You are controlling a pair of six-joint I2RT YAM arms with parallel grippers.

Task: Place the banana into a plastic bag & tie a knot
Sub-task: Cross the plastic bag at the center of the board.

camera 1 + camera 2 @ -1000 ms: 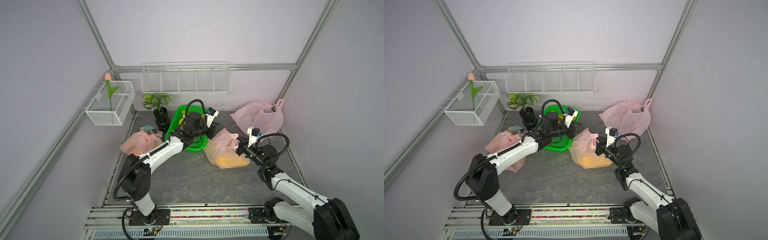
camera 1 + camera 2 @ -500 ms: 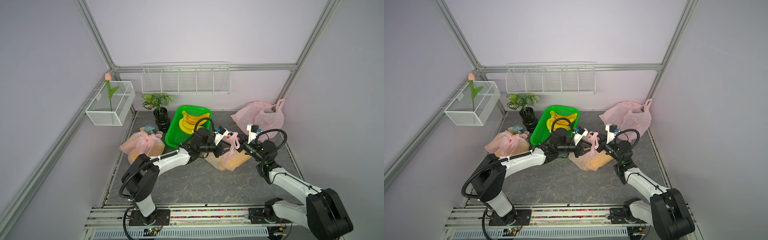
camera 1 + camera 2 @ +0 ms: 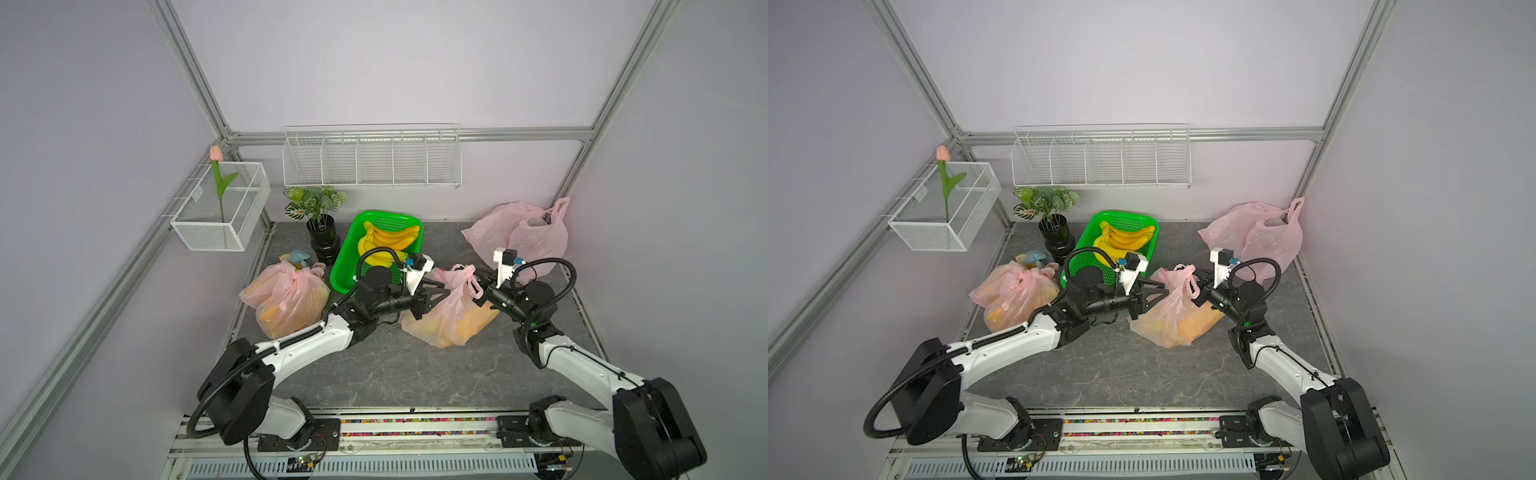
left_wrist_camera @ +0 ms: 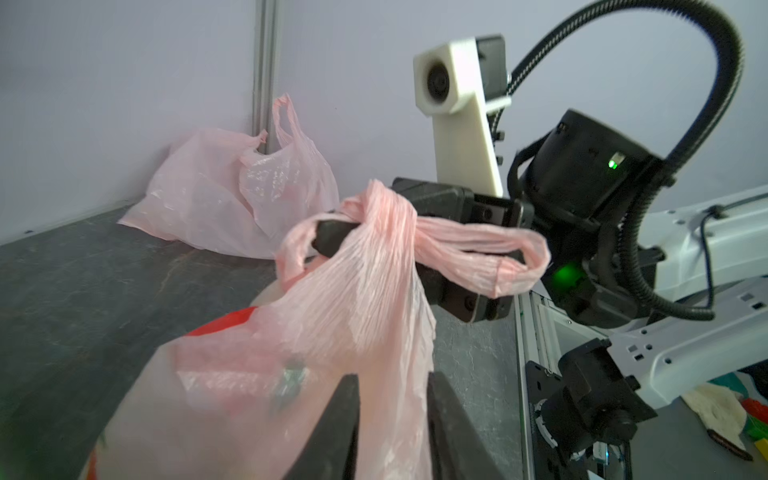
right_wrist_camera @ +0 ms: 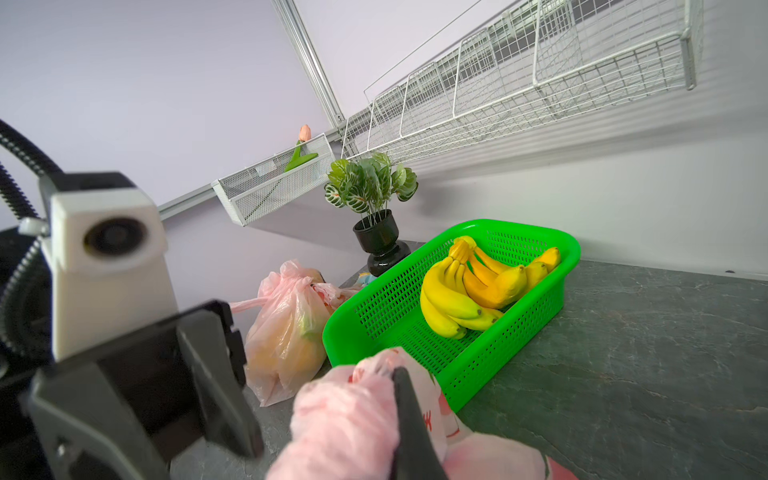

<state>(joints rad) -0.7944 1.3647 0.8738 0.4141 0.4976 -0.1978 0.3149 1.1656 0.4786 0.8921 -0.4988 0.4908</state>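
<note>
1. Landmark: green basket (image 3: pixel 345 266) on the counter (image 3: pixel 395 365), close to the back wall; a bunch of bananas (image 3: pixel 388 241) lies inside it
2. Pink bag (image 3: pixel 451 320) lies on the counter just beside the green basket, on the right arm's side of it and a little nearer the arm bases; same in both top views
3. A yellow-orange shape shows through the film of the pink bag; its outline is too soft to name the fruit for certain
4. Bag handles (image 4: pixel 382 208) are bunched and twisted together above the bag body, on the side away from the green basket; one loop (image 4: pixel 498 257) trails toward the right arm
5. Right tool (image 3: pixel 478 286): jaws closed tight, clamped on the pink bag at the handles; in the left wrist view the film wraps round its dark tip, and in the right wrist view pink film bunches against its finger (image 5: pixel 405 415)
6. Left tool (image 3: pixel 441 290): reaches in from just in front of the green basket, jaws parted part-way in a narrow V; a strip of film hangs just beyond its fingers (image 4: pixel 328 424), and nothing is between them
7. Tied bag (image 3: pixel 289 299) sits on the counter on the other side of the green basket, near it
8. Potted plant (image 3: pixel 320 224) stands just beside the green basket's back corner on that same side
9. Loose bags (image 3: pixel 519 237) are heaped well apart from the green basket, in the corner beyond the right tool
</note>
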